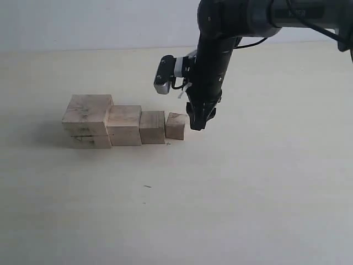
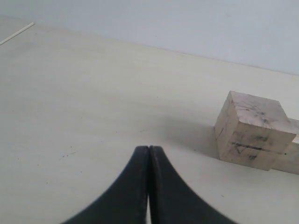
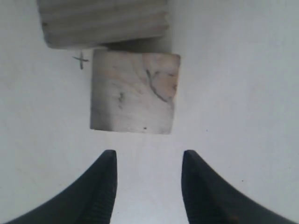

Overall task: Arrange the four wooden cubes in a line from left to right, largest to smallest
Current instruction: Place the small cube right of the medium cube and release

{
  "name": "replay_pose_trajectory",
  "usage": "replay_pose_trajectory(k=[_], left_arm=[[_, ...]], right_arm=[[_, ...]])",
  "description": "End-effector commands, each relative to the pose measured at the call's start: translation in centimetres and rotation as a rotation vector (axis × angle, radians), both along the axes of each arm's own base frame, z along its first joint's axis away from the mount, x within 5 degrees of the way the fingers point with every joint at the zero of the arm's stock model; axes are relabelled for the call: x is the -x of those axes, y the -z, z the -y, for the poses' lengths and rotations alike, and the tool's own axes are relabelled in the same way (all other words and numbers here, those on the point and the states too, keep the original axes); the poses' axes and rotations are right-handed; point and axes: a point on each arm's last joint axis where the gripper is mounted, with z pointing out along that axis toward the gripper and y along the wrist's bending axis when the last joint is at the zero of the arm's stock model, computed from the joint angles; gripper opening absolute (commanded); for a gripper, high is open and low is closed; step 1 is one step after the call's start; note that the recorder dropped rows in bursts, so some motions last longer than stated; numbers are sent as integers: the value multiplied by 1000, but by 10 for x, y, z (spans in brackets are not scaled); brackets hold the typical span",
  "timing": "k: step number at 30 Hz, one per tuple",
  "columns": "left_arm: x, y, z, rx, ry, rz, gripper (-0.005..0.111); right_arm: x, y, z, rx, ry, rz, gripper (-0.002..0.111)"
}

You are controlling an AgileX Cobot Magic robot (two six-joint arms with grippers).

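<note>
The order looks right from my seat. The largest cube sits at the left end, then the second cube, the third cube and the smallest cube at the right end. All 4 are on the table, each touching or just beside its neighbour. I judge the sorting done, so the main danger now is undoing it.

The right gripper hangs low just right of the smallest cube, jaws clearly apart with nothing between them. If I pull that arm away with any leftward drift, or let it sink, a fingertip could clip the smallest cube. It looks like the lightest of the 4, so it would likely skid or twist and might shove the third cube too. I would want a straight lift before any sideways travel.

In the right wrist view the smallest cube is offset along the third cube's face instead of centred on it, and I cannot tell whether they touch. Trying to tidy that with a nudge could push the cube out of line.

The left gripper has its jaws pressed together and holds nothing, with the largest cube ahead of it. The exterior view does not show it, so I cannot judge its height. A careless low sweep could hit the largest cube and push the whole row.
</note>
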Motion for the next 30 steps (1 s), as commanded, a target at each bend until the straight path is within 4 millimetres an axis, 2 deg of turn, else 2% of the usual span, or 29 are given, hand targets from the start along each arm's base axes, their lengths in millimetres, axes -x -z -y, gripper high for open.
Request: replay_pose_trajectory(k=[1,11,20,30], left_arm=[[0,-1,0,3,4,11,0],[0,-1,0,3,4,11,0],[0,-1,0,3,4,11,0],[0,-1,0,3,4,11,0]], right_arm=[[-12,8,7,-33,93,24,42],[-19,11,5,-103,156,48,42],[-18,36,2,-106,182,-7,42],[-16,33,-1,-135,203,-29,42]])
